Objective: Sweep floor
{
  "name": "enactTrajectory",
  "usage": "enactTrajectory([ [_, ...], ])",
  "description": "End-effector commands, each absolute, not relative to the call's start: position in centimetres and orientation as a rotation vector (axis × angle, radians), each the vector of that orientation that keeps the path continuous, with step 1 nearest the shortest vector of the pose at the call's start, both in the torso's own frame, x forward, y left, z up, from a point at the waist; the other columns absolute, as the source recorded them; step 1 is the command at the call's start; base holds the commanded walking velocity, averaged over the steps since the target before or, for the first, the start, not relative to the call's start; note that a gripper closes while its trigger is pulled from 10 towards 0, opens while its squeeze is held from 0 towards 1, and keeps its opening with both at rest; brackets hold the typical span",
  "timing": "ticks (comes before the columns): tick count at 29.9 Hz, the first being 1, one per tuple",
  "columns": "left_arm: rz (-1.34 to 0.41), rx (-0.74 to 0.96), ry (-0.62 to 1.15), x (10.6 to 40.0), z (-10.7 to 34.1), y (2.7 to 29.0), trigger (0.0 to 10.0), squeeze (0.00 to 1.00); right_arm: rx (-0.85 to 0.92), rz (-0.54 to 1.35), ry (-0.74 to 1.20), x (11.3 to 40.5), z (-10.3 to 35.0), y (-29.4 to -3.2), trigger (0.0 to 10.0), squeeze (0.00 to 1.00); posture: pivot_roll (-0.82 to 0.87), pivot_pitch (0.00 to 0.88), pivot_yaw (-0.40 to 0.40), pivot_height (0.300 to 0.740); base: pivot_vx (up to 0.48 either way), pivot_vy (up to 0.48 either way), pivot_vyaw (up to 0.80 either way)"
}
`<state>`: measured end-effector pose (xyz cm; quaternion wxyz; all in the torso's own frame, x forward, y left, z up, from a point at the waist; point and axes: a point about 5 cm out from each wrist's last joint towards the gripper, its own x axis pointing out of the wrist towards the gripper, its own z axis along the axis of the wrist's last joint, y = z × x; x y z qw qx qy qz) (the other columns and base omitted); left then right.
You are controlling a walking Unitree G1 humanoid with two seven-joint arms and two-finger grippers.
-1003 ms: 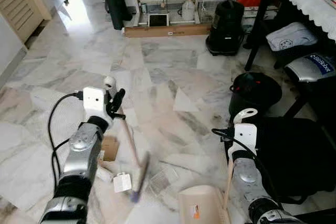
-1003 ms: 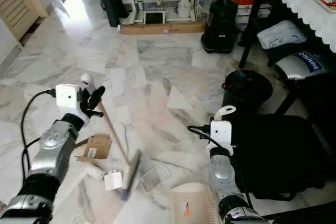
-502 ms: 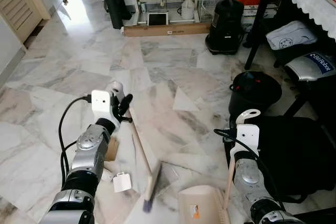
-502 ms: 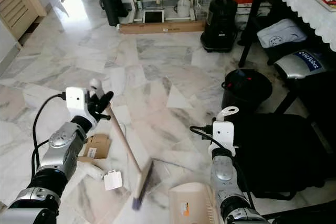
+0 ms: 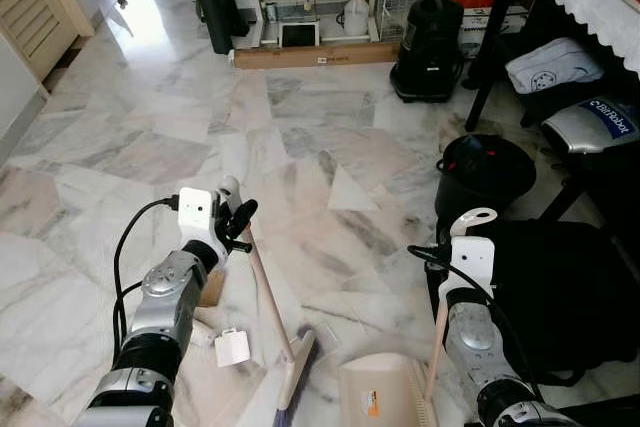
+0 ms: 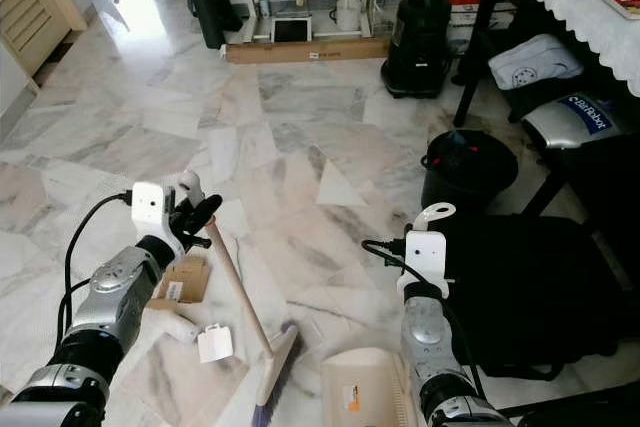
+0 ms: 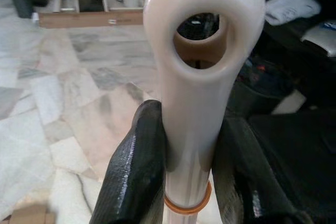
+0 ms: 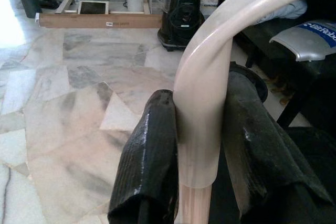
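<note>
The left gripper (image 7: 189, 182) squeezes the broom (image 5: 272, 307) handle tight. The right gripper (image 8: 202, 166) squeezes the dustpan (image 5: 385, 392) handle, well above the broom's brush.

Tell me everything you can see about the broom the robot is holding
The broom has a long, pale wooden-looking handle ending in a cream plastic cap with a hanging hole and an orange ring below it. The left gripper clamps it just under the cap, both black fingers pressed to its sides. The handle slants down toward the robot to a flat cream head with purplish bristles resting on the marble floor, beside the cream dustpan.
</note>
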<state>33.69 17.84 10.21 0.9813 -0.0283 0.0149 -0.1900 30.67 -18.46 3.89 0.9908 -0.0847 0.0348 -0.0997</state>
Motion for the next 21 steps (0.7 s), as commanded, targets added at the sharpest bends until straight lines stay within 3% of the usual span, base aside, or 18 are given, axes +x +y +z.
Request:
enactTrajectory([
  [1, -0.422, -0.043, 0.11, 32.7, 8.9, 18.5, 10.0, 0.0, -0.171, -0.201, 0.073, 30.7, 3.9, -18.4, 10.0, 0.0, 0.08, 0.108, 0.057, 0.74, 0.0, 0.0, 0.0],
  [21, -0.569, -0.03, 0.184, 29.5, 10.2, 19.7, 10.0, 0.0, -0.172, -0.263, 0.039, 31.5, 4.9, -19.0, 10.0, 0.0, 0.11, 0.086, 0.057, 0.74, 0.0, 0.0, 0.0],
])
